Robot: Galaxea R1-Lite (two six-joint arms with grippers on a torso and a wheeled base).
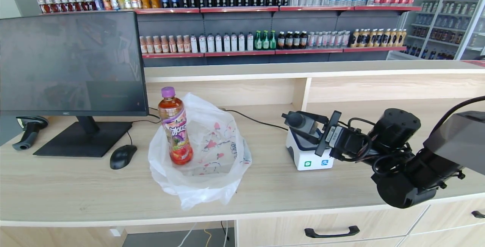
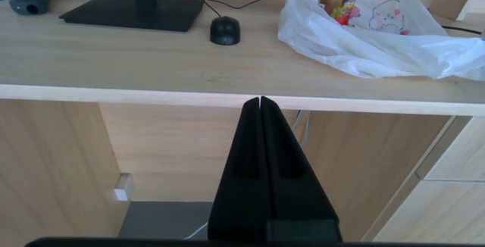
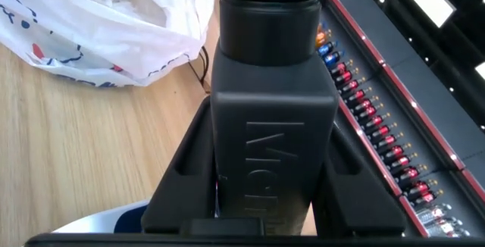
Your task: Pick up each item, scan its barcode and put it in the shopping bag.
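Left claw [image 2: 261, 101]: fingers pressed together, nothing between them. It hangs in front of the counter [image 1: 75, 190], just below its front edge.

Counter, far left: handheld scan gun [image 1: 28, 131] lying beside the monitor [image 1: 72, 65]. The monitor's flat foot stands on the wood. A black mouse [image 1: 123, 156] sits just beside the foot, on its cable.

Centre: white plastic shopping bag [image 1: 212, 163], mouth open and sagging, printed with small pink figures. A drink bottle [image 1: 175, 125] with a purple cap and red-orange label stands upright inside the bag, at its left side.

Right of the bag, apart from it: a white scanner box [image 1: 308, 156] on the counter. A dark cable runs behind the bag toward the box.

Right claw [image 1: 308, 127]: pinching a black bottle [image 1: 297, 120], one finger on each side of its body, as the right wrist camera shows. The bottle is held lying over, cap end toward the bag, directly above the scanner box. I cannot tell whether bottle and box touch.

Behind the counter: shelves [image 1: 242, 8] lined with rows of drinks.
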